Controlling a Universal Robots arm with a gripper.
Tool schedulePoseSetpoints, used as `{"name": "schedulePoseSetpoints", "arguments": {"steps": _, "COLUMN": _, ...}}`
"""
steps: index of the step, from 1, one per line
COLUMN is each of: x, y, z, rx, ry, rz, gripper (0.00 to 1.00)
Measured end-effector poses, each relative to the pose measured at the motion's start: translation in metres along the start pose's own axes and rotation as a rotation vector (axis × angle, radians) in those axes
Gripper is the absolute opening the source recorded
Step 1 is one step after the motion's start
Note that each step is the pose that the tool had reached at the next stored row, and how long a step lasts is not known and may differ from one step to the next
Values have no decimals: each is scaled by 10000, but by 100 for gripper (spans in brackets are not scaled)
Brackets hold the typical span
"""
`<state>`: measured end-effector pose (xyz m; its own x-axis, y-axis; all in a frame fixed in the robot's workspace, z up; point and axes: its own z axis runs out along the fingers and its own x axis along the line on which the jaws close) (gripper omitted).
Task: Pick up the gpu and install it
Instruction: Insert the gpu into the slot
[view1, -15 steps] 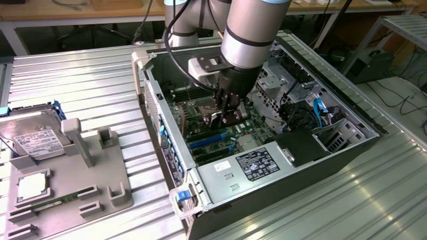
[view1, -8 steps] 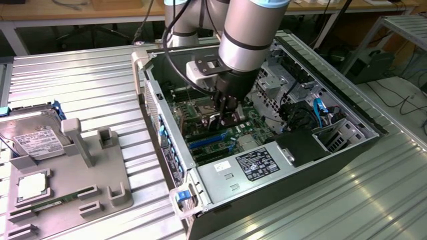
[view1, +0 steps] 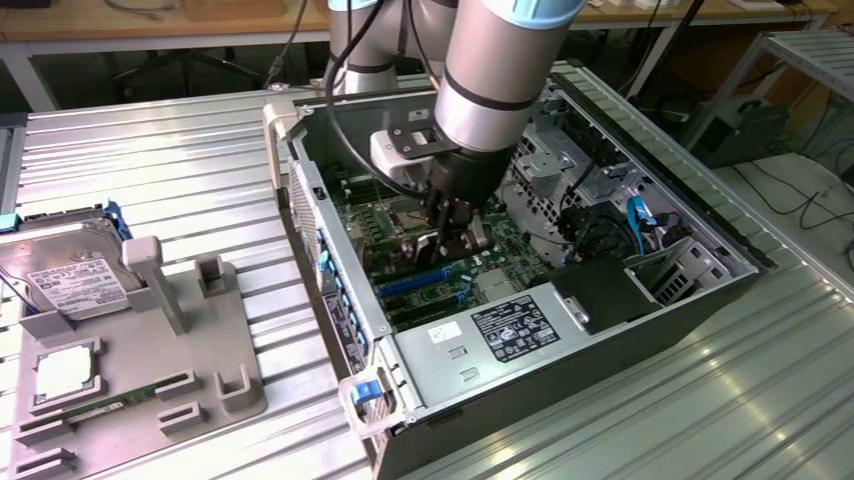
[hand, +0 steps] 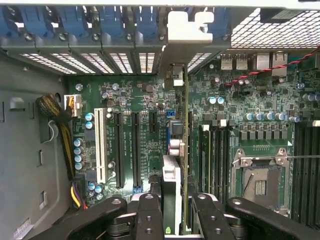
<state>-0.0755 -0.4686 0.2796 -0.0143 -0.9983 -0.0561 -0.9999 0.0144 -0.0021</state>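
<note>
Your gripper (hand: 175, 202) is down inside the open case (view1: 694, 215), and its fingers (hand: 148, 212) are clamped on the gpu (hand: 186, 125). In the wrist view you see the card edge-on: a thin green line running from between the fingers up to its pale end bracket (hand: 192, 27), which sits at the slotted rear wall of the case. The silver block of its cooler (hand: 170, 182) shows just above the fingers.

The card stands upright over the motherboard (hand: 145, 100). It lies between the long black slots (hand: 119, 150) on one side and the RAM slots (hand: 215, 155) on the other, with the CPU socket (hand: 260, 180) farther out past the RAM slots. A white slot (hand: 100, 145) lies beyond the black ones. You cannot tell from these views whether the card's lower edge is seated in a slot or only held over it.

In the exterior view the arm reaches down into the middle of the case, with the gripper (view1: 454, 228) low over the board, above the blue slots (view1: 414, 285). The power supply (view1: 494, 335) fills the case's near end.

On the worktop (view1: 174, 150), at the exterior view's left, a grey holder (view1: 160, 360) carries a hard drive (view1: 67, 275) and a RAM stick (view1: 114, 405), well apart from the case.
</note>
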Motion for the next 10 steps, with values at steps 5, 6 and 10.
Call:
{"name": "schedulePoseSetpoints", "arguments": {"steps": 5, "x": 8, "y": 6, "z": 43, "rx": -8, "ry": 0, "rz": 1, "gripper": 28}}
{"name": "schedulePoseSetpoints", "arguments": {"steps": 6, "x": 9, "y": 6, "z": 52, "rx": -10, "ry": -1, "rz": 2, "gripper": 28}}
{"name": "schedulePoseSetpoints", "arguments": {"steps": 10, "x": 12, "y": 18, "z": 98, "rx": -35, "ry": 1, "rz": 1, "gripper": 28}}
